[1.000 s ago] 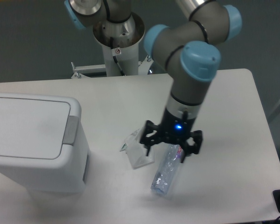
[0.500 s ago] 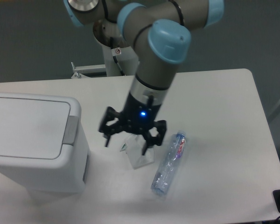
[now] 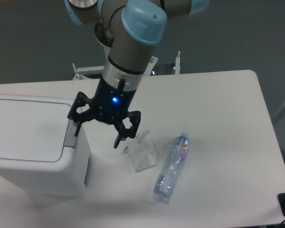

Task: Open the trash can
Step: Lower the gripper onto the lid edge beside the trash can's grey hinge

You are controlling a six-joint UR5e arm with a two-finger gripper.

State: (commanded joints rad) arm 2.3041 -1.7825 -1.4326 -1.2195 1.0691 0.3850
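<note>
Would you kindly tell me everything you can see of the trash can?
The trash can is a big, boxy bin of white plastic with rounded corners, standing upright at the left edge of the table. Its flat white lid lies shut, with a grey push tab on its right side. The hand, fingers spread, hangs at that tab; one finger overlaps it, though contact is unclear.

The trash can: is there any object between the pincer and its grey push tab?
Nothing visible. The open pincer is right beside the trash can, one finger at its grey push tab.
</note>
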